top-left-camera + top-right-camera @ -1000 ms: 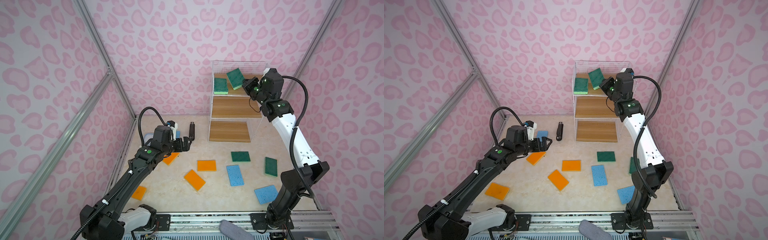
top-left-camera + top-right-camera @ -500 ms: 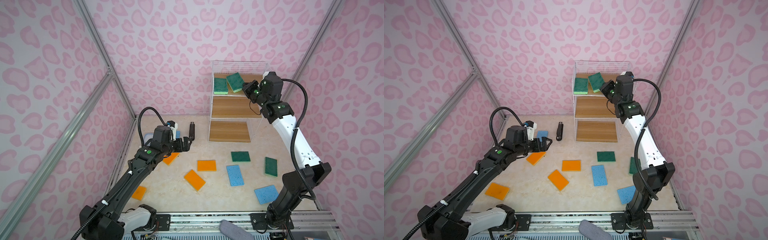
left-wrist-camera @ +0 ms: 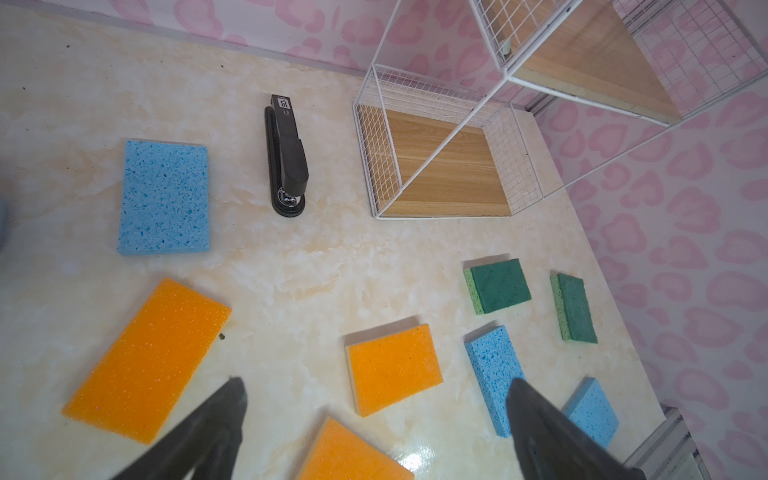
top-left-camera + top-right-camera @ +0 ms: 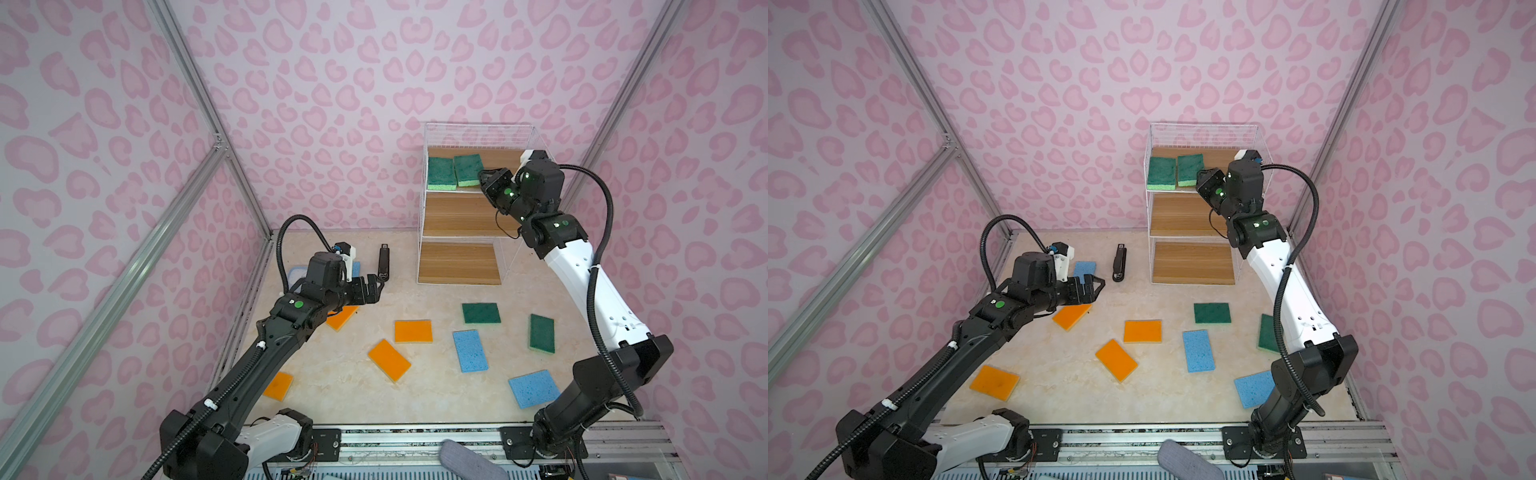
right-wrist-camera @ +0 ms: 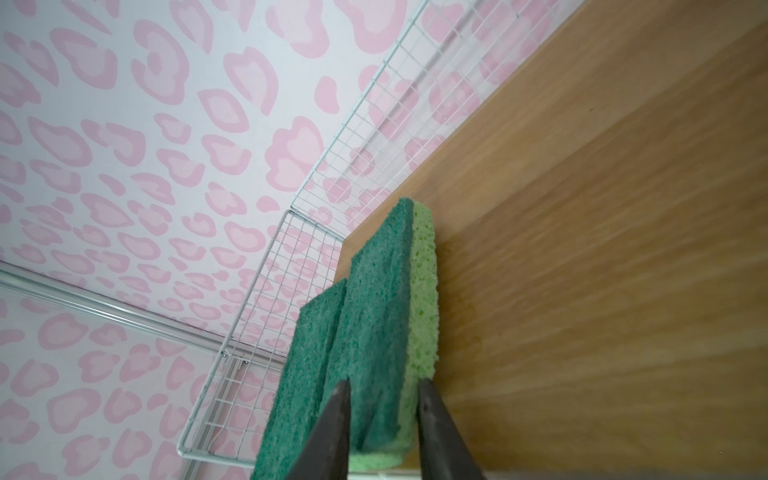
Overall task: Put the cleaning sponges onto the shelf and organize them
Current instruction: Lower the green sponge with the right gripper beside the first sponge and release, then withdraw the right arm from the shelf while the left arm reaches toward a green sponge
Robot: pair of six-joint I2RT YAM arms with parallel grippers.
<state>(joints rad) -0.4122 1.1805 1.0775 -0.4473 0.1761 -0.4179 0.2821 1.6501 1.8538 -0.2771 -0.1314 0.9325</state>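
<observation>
right hand: raised at the top board of the shelf, fingers set either side of the near end of the green sponge; cannot tell whether pinching it or only bracketing it.
green sponge: flat on the top board, dark side up, straight ahead of the right hand.
second green sponge: flat on the same board, just beyond the first on the side away from the right hand; edges touching or nearly so.
left hand: fingers spread wide, holding nothing, hovering well above the desk.
orange sponges: four flat on the desk; one just beneath the left hand, two farther out past its fingertips, one well behind it beside the arm.
blue sponges: one just beside the left hand, two well apart from both hands.
loose green sponges: flat on the desk, far below the right hand, near the shelf's foot.
stapler: black, lying on the desk near the left hand's fingertips, between that hand and the shelf.
</observation>
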